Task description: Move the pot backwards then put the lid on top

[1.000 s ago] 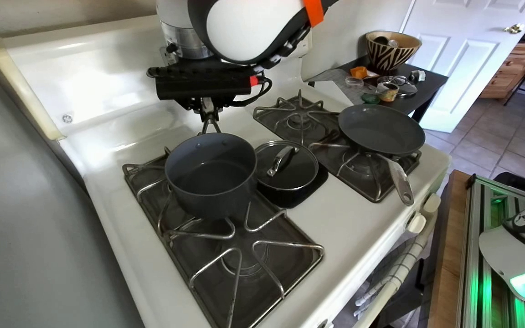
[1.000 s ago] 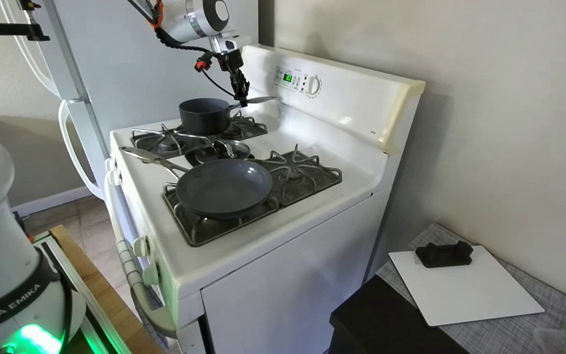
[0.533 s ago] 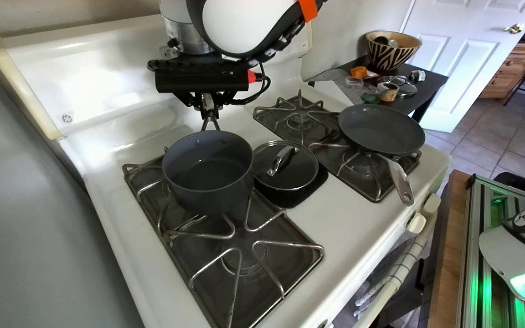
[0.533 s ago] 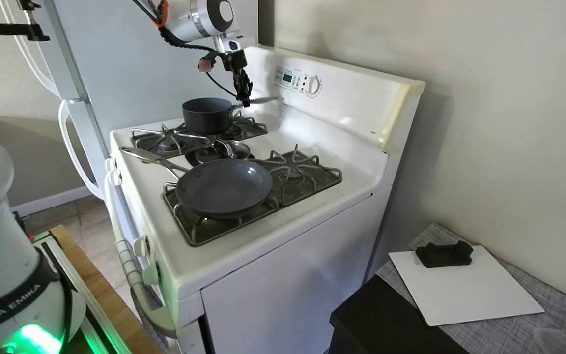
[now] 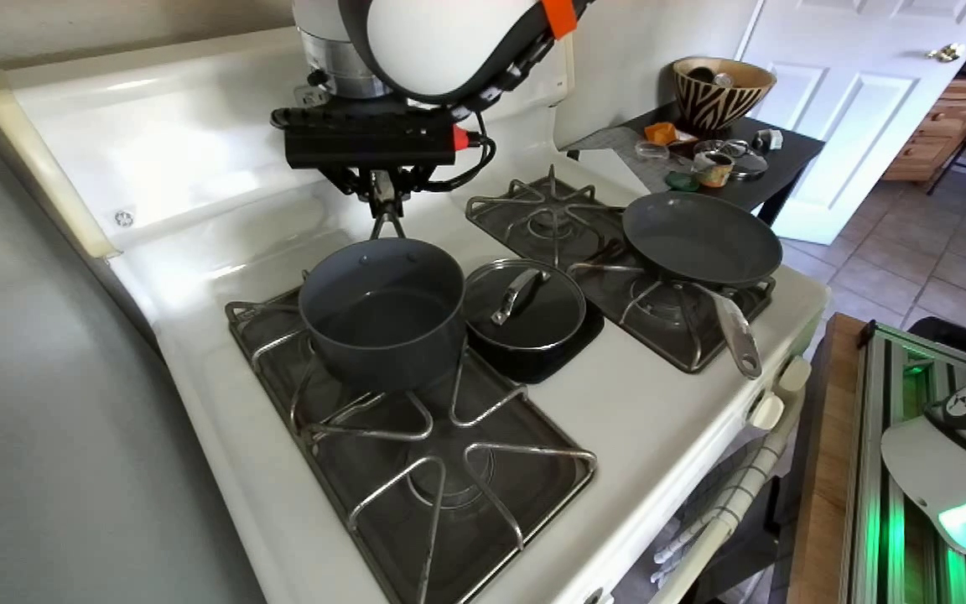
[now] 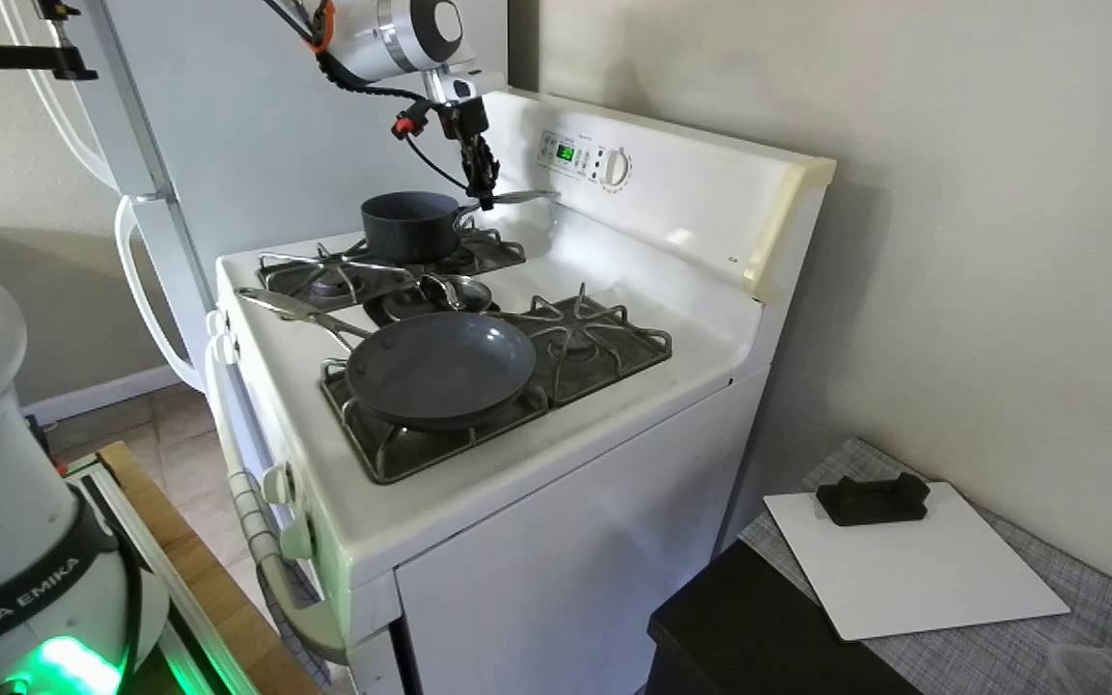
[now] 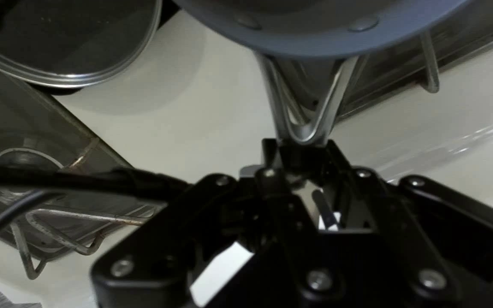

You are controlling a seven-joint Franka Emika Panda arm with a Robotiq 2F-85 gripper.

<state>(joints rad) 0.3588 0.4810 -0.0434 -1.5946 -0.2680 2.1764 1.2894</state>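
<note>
Pinching at the moment: black tool [image 7: 301, 149] is squeezed onto the long silvery metal handle [image 6: 522, 196] of the deep round dark-grey saucepan [image 5: 382, 315]. Grip sits near the saucepan's wall; in the wrist view the handle's fork runs straight into the tool. White-and-black robot arm [image 5: 449, 50] is above, on the saucepan's handle side.

Saucepan: upright, over the rear half of a dark burner tray with metal wire grate [image 5: 374, 461], handle toward the tall white backguard with green display [image 6: 653, 174]. Can't tell whether its base bears on the wires.

Wide shallow dark-grey frying pan [image 5: 701, 239]: well apart from the saucepan, over another burner tray [image 6: 604, 367], its pale metal handle pointing roughly opposite to the saucepan's. Both pans are on the counter [image 5: 617, 403], a white gas stove top.

Round dark lid with shiny metal rim and arched handle [image 5: 533, 310]: off the saucepan, just beside it, on the side facing the frying pan, handle up. Lies over a black piece [image 5: 546, 365] next to the saucepan. Can't tell if lid and saucepan touch.

Farther from the saucepan, on the frying-pan side: tan-and-black patterned bowl [image 5: 718, 109], plus a white rectangular board [image 6: 913, 579] carrying a black bracket-like piece [image 6: 873, 502]. Pale checked cloth [image 5: 739, 495] hangs at the counter's front, well apart from the saucepan.
</note>
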